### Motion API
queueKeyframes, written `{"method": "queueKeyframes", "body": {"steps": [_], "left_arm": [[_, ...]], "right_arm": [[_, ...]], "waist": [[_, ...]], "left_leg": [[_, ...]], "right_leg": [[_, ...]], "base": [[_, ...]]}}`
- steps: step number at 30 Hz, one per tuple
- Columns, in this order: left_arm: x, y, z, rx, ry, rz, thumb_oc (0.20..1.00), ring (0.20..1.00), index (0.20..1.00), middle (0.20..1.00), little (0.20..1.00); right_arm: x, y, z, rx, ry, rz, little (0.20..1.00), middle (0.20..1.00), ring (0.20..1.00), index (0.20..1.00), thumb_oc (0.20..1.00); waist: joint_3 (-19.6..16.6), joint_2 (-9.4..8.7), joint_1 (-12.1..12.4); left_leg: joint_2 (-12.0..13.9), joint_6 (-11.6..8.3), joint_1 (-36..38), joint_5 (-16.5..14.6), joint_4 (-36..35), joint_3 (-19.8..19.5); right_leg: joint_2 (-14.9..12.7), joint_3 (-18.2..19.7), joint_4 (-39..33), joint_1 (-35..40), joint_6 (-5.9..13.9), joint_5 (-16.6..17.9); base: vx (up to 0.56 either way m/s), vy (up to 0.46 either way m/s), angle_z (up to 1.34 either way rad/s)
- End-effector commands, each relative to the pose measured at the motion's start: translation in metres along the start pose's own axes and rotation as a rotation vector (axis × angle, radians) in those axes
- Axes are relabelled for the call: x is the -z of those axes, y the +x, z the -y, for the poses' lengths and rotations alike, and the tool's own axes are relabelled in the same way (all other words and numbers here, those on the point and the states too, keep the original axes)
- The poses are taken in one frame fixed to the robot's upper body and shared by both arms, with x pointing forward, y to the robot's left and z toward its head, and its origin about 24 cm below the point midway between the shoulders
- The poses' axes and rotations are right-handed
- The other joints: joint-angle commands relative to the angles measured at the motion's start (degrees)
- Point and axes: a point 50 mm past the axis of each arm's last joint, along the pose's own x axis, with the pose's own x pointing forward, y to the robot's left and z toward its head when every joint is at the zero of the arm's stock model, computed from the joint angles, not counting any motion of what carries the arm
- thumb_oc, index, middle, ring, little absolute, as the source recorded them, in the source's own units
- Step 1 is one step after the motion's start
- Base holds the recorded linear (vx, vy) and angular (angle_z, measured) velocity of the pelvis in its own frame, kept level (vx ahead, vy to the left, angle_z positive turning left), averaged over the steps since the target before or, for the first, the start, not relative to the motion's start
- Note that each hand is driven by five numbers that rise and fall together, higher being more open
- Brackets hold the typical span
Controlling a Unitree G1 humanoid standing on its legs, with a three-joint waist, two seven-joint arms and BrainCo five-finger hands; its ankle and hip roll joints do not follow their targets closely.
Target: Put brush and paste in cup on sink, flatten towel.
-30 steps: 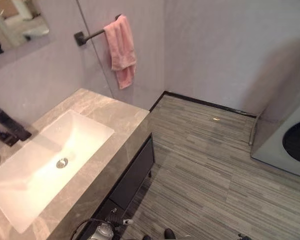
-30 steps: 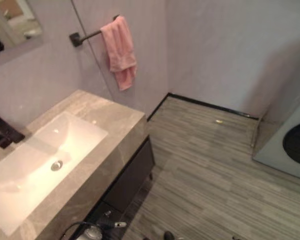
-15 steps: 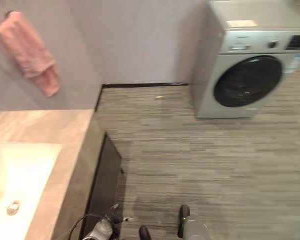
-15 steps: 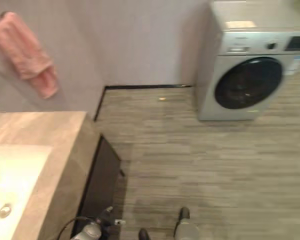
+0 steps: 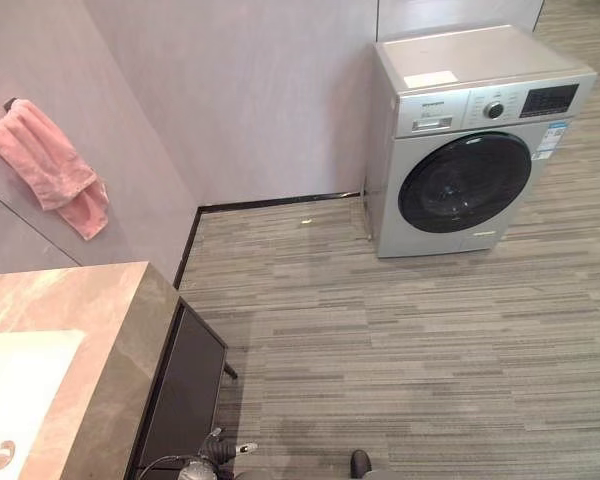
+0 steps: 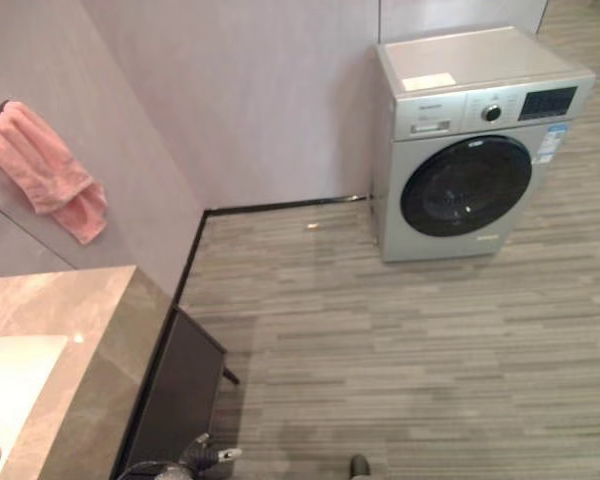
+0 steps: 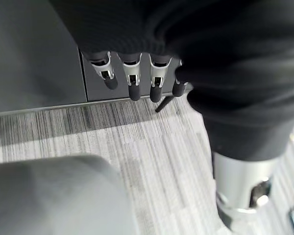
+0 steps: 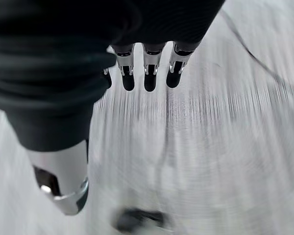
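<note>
A pink towel (image 5: 52, 172) hangs bunched and crumpled on a black wall bar at the far left. Below it, the grey stone counter (image 5: 110, 330) holds a white sink (image 5: 25, 385), of which only a corner and the drain are in frame. My left hand (image 7: 134, 81) hangs low by the dark cabinet front (image 7: 34, 49), fingers straight and holding nothing. My right hand (image 8: 149, 73) hangs over the striped floor, fingers straight and holding nothing too.
A silver front-loading washing machine (image 5: 470, 150) stands against the far wall on the right. A dark cabinet (image 5: 185, 385) sits under the counter. Grey striped floor (image 5: 400, 350) stretches between the counter and the machine.
The camera has swung to the right: the sink and towel have slid to the left edge, and the washing machine has come fully into view. Nothing itself has moved.
</note>
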Motion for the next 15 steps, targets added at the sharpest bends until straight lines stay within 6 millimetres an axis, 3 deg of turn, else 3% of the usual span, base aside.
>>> {"method": "queueKeyframes", "body": {"steps": [1,2,3,6,7,8,9,10,12,15], "left_arm": [[-0.007,-0.001,-0.005,-0.042,-0.042,0.062,1.000,1.000,1.000,1.000,1.000],[-0.014,0.001,-0.009,-0.052,-0.032,0.088,1.000,1.000,1.000,1.000,1.000],[-0.014,0.001,-0.009,-0.053,-0.032,0.088,1.000,1.000,1.000,1.000,1.000],[-0.033,0.002,-0.018,-0.071,0.013,0.170,1.000,1.000,1.000,1.000,1.000],[-0.042,0.001,-0.022,-0.083,-0.012,0.216,1.000,1.000,1.000,1.000,1.000],[-0.042,0.001,-0.022,-0.084,-0.012,0.216,1.000,1.000,1.000,1.000,1.000],[-0.062,-0.003,-0.030,-0.112,-0.026,0.331,1.000,1.000,1.000,1.000,1.000],[-0.067,-0.006,-0.033,-0.119,-0.027,0.370,1.000,1.000,1.000,1.000,1.000],[-0.069,-0.008,-0.038,-0.136,-0.011,0.393,1.000,1.000,1.000,1.000,1.000],[-0.077,-0.012,-0.036,-0.122,0.020,0.454,1.000,1.000,1.000,1.000,1.000]], "right_arm": [[-0.014,-0.002,-0.018,-0.026,0.118,0.076,1.000,1.000,1.000,1.000,1.000],[-0.025,-0.004,-0.033,-0.063,0.130,0.127,1.000,1.000,1.000,1.000,1.000],[-0.025,-0.004,-0.034,-0.063,0.130,0.127,1.000,1.000,1.000,1.000,1.000],[-0.060,-0.012,-0.058,-0.129,0.140,0.268,1.000,1.000,1.000,1.000,1.000],[-0.084,-0.020,-0.071,-0.173,0.135,0.373,1.000,1.000,1.000,1.000,1.000],[-0.084,-0.020,-0.071,-0.173,0.135,0.373,1.000,1.000,1.000,1.000,1.000],[-0.110,-0.039,-0.090,-0.257,0.139,0.537,1.000,1.000,1.000,1.000,1.000],[-0.119,-0.049,-0.094,-0.286,0.145,0.607,1.000,1.000,1.000,1.000,1.000],[-0.124,-0.059,-0.096,-0.328,0.171,0.676,1.000,1.000,1.000,1.000,1.000],[-0.119,-0.057,-0.099,-0.334,0.153,0.660,1.000,1.000,1.000,1.000,1.000]], "waist": [[1.2,-0.40,0.0],[2.3,-1.10,-0.3],[2.3,-1.14,-0.3],[3.1,-2.11,-0.2],[3.5,-2.49,0.1],[3.4,-2.49,0.1],[3.8,-3.14,0.3],[4.0,-3.43,0.4],[4.0,-3.87,0.5],[3.4,-4.02,1.0]], "left_leg": [[-2.8,4.84,-0.2,-4.3,0.5,1.4],[-3.2,5.53,-0.3,-7.1,3.9,1.5],[-3.2,5.54,-0.5,-7.3,4.3,1.5],[-2.7,5.94,-2.0,-11.1,12.3,2.2],[-2.4,6.03,-2.0,-12.4,14.3,2.3],[-2.4,6.01,-2.2,-12.2,14.2,2.3],[-1.5,6.42,-2.6,-14.1,18.0,2.5],[-1.3,6.52,-2.4,-14.5,18.9,2.6],[-1.3,6.74,-2.0,-14.8,19.2,2.9],[-2.0,6.51,-1.2,-13.1,17.1,2.8]], "right_leg": [[2.6,2.1,15.0,-2.7,5.72,-8.2],[2.2,2.3,21.7,-5.6,5.60,-10.1],[2.2,2.3,22.1,-5.9,5.61,-10.4],[1.8,2.5,29.3,-8.2,4.74,-13.8],[1.8,2.5,30.8,-8.2,4.50,-14.9],[1.9,2.5,30.7,-8.3,4.48,-14.8],[2.1,2.8,33.1,-8.4,4.16,-16.2],[2.2,3.0,33.0,-8.0,4.34,-16.6],[2.3,3.3,32.6,-7.3,4.44,-16.4],[2.3,3.5,29.4,-5.5,5.17,-14.8]], "base": [[0.03,-0.007,-0.20],[-0.01,-0.008,-0.39],[-0.02,-0.005,-0.57],[0.03,-0.002,-0.05],[0.04,-0.015,-0.07],[0.05,-0.019,-0.14],[0.06,-0.008,-0.07],[0.08,0.000,-0.01],[0.07,0.024,-0.02],[0.08,0.053,-0.07]]}}
